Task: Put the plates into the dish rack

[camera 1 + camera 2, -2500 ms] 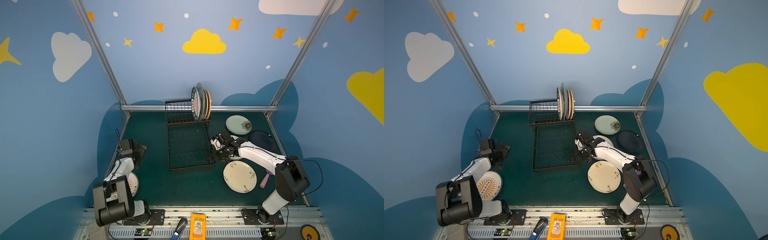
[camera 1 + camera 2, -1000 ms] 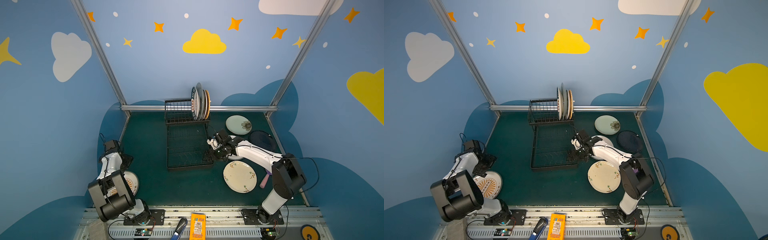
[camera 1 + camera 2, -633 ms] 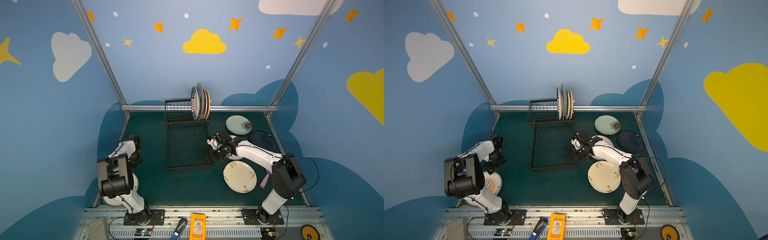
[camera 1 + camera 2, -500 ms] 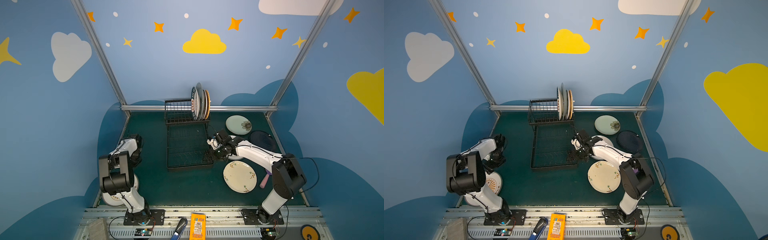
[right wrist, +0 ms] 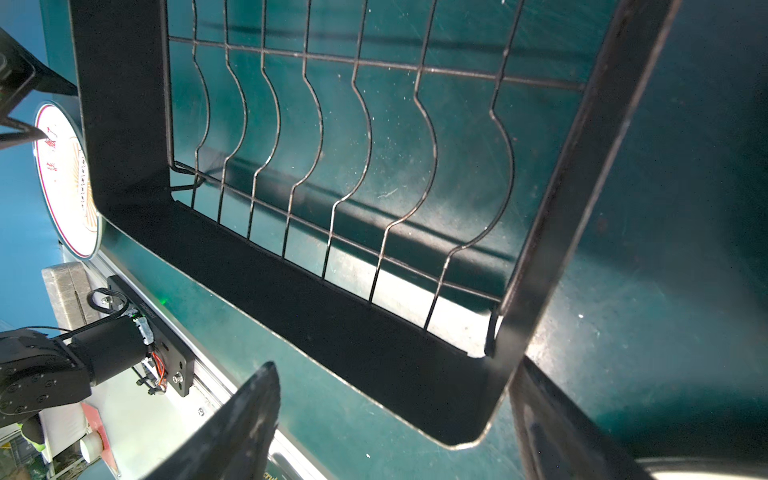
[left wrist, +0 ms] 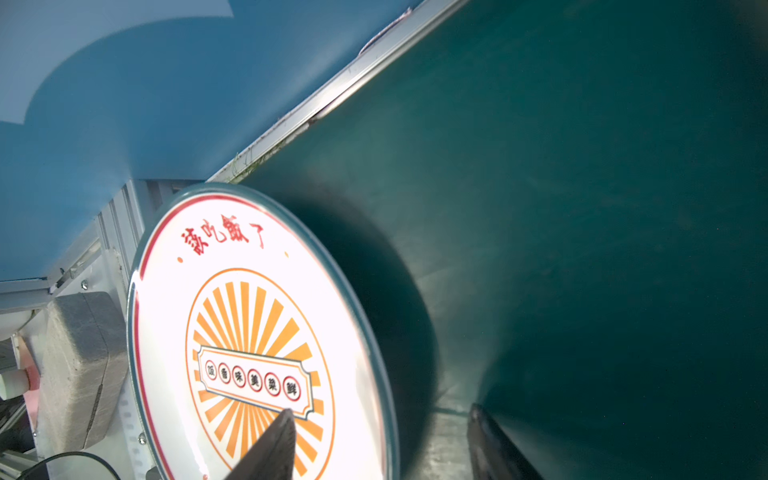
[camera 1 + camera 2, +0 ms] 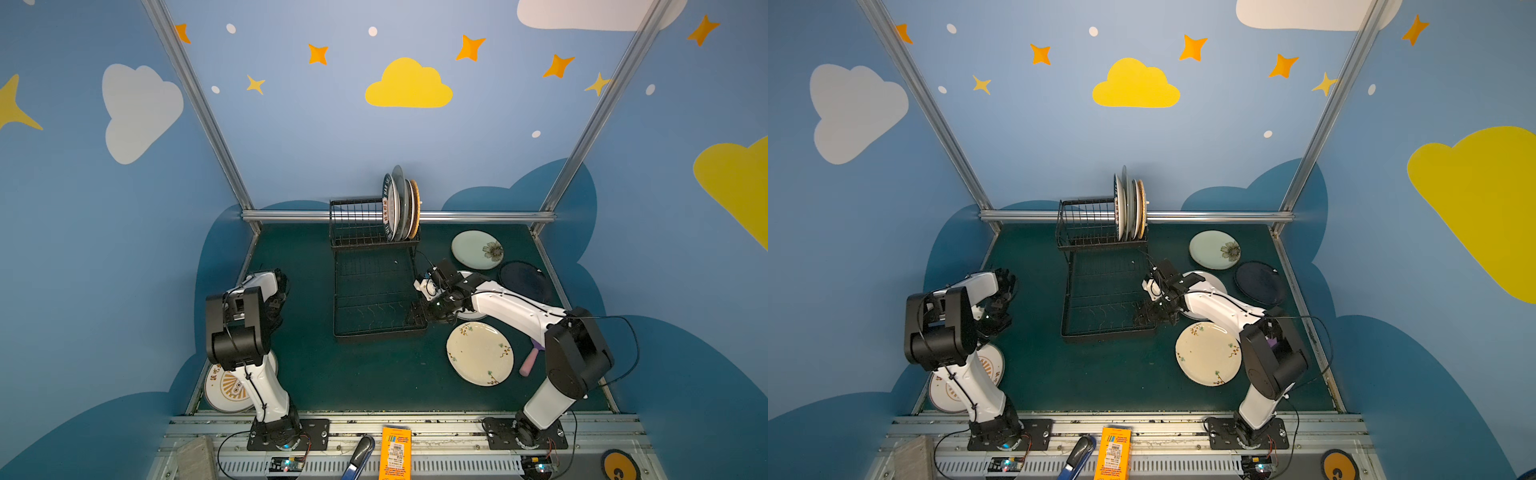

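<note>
Left wrist: sunburst plate point(image 6: 249, 316) reads 該吃飯了 (red); left gripper point(image 6: 380, 409) parted, empty; right gripper point(image 5: 395, 365) wide, empty.

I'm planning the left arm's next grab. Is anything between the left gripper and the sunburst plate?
Nothing visible is. In the left wrist view the open left gripper faces the sunburst plate, with only bare mat beside it. In a top view the left arm itself covers part of the plate.
</note>
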